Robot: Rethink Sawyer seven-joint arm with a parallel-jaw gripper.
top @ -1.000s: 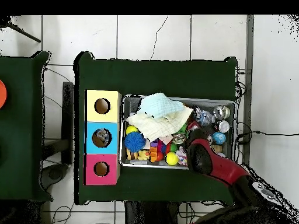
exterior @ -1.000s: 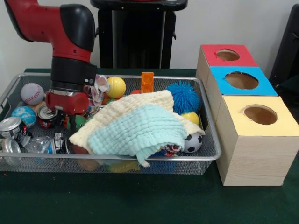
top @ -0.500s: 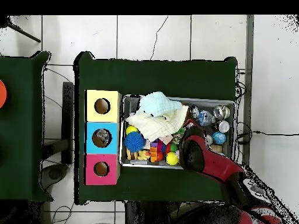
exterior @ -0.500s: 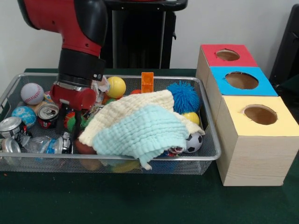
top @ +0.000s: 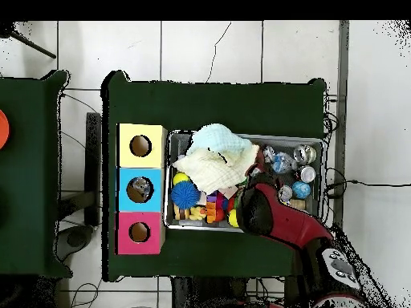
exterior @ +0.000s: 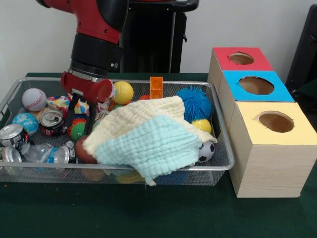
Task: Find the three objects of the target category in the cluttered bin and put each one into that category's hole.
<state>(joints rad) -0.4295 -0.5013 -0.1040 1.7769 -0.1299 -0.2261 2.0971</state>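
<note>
Green cloth covers the table (exterior: 148, 213), and on it we see a wire bin (exterior: 218, 166) with a row of three boxes (exterior: 270, 148) beside it, their holes facing up. Our gripper (exterior: 79, 119) hangs inside the bin with its two fingers (exterior: 71, 110) apart, gripping nothing, tips down by a green and orange spiky ball (exterior: 78, 128) just beside the heaped cloths (exterior: 148, 136). Cans (exterior: 49, 121) and balls lie jumbled around, so we cannot tell any common long axis.

The cloths (exterior: 148, 131) cover the bin's (exterior: 218, 168) middle. Cans (exterior: 49, 121) and balls (exterior: 33, 99) crowd its left end. The yellow hole (exterior: 275, 121) is open on top.
</note>
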